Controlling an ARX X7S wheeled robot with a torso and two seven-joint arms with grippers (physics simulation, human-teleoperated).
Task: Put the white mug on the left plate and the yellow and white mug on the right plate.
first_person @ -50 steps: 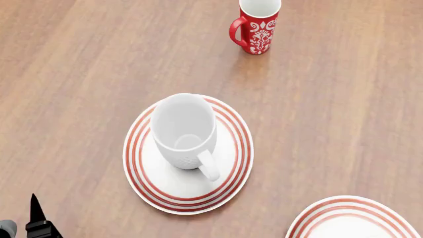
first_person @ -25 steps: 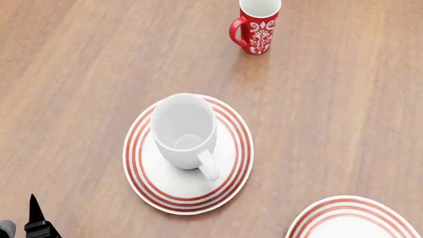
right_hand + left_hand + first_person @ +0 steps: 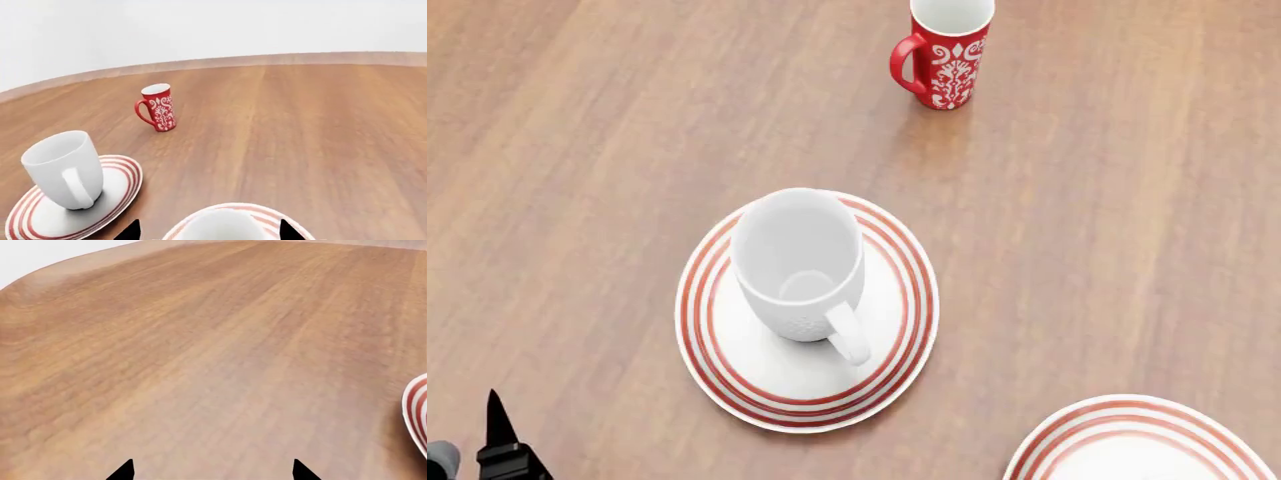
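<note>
The white mug point(image 3: 798, 265) stands upright on the left plate point(image 3: 888, 370), handle toward me; both also show in the right wrist view, the mug point(image 3: 63, 167) on the plate point(image 3: 120, 187). The right plate point(image 3: 1134, 445) lies at the head view's lower right, partly cut off. My right gripper point(image 3: 208, 231) holds the yellow and white mug just above and before the right plate point(image 3: 233, 220). My left gripper point(image 3: 212, 472) is open and empty over bare wood, the left plate's rim point(image 3: 419, 415) off to one side. One left fingertip point(image 3: 494, 425) shows at the head view's lower left. The yellow and white mug is partly in view.
A red mug with white ornament point(image 3: 948, 55) stands upright at the back of the wooden table point(image 3: 587, 150); it also shows in the right wrist view point(image 3: 159, 107). The table's far edge point(image 3: 267, 59) meets a pale wall.
</note>
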